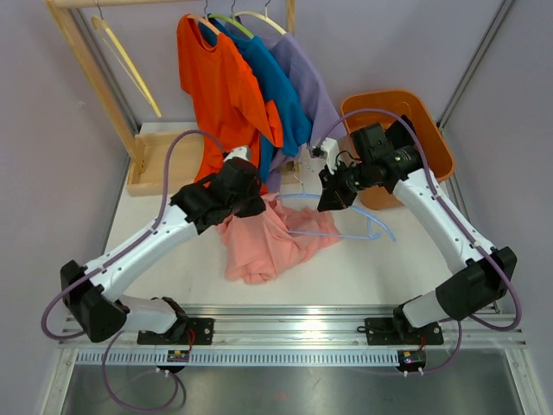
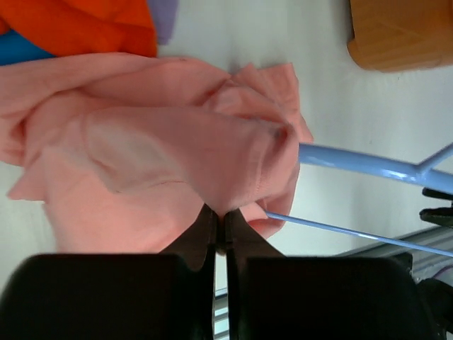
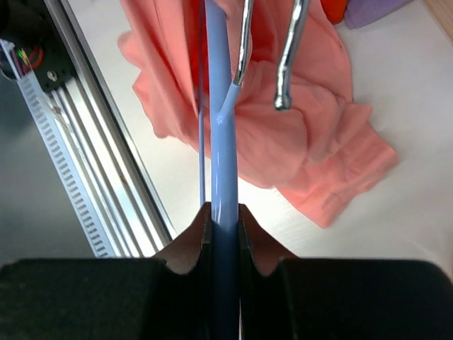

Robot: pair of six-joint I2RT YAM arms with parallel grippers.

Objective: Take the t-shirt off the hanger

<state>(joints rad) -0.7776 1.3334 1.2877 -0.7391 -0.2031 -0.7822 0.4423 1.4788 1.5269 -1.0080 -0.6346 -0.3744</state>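
Lilac walls (image 1: 43, 130) — white tbl (image 1: 376, 278)

Two white-shelled arms on show, left arm (image 1: 143, 251) and right arm (image 1: 442, 220), with black joints and black bases. A purple cable (image 1: 166, 164) runs along each. The fingers (image 2: 192, 244) are matte black, possibly plastic.

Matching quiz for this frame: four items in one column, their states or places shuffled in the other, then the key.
1. pink t-shirt
2. blue hanger
3. orange bin
4. purple t-shirt

A. hanging at the back
B. pinched by the left gripper
C. clamped in the right gripper
D. standing at the far right, behind the right arm

Pairs: 1-B, 2-C, 3-D, 4-A
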